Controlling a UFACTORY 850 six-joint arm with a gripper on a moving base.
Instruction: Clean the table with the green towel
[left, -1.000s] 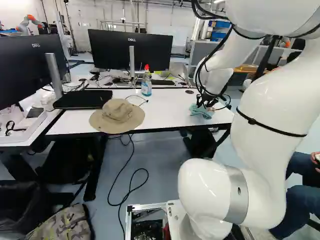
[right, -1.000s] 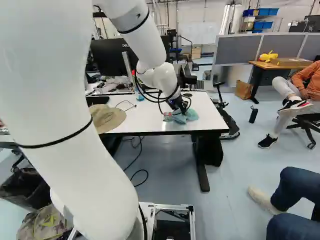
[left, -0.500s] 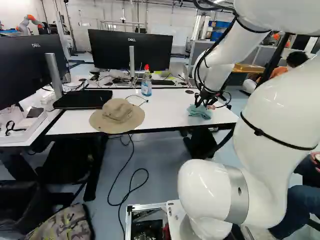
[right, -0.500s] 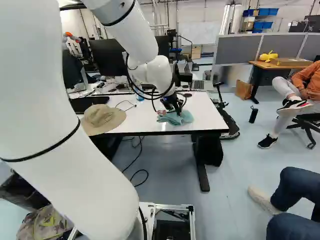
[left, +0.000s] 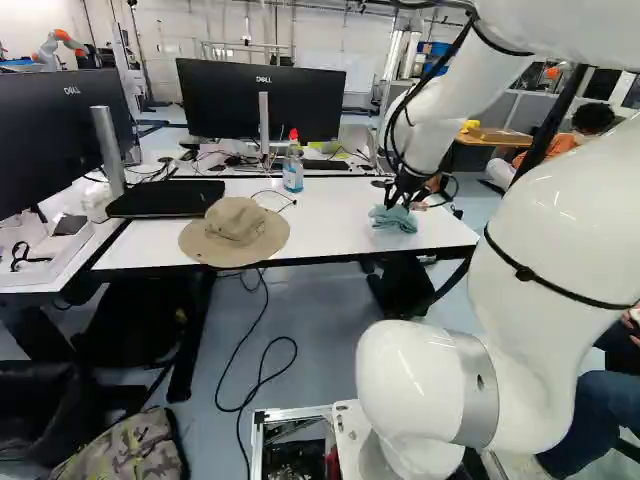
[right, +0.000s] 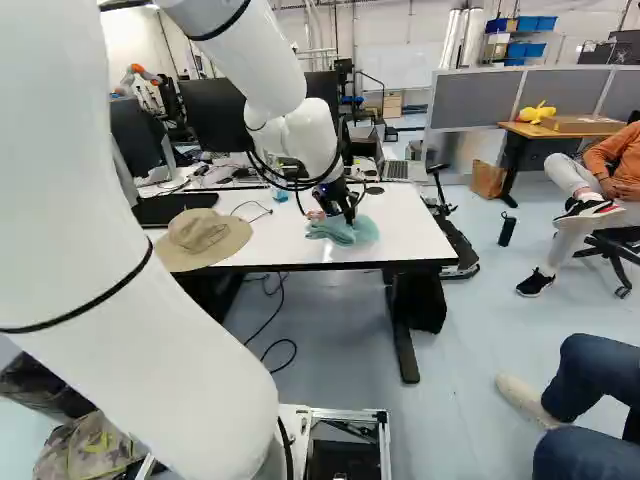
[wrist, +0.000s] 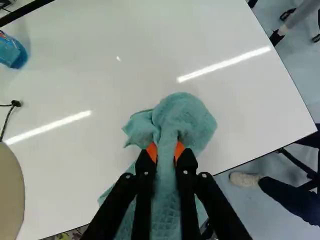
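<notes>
One green towel is held bunched by the gripper, its cloth pinched from both sides between the orange pads; the towel hangs down onto the white table, close to the near edge and toward the right near corner. Blue liquid is contained in the clear spray bottle, topped in red and stood by the table's far edge. A tan hat is set at the near edge, left of the towel. On the adjoining desk, at the left of the left base view, a black looped strap and a dark flat object are held in a white tray.
</notes>
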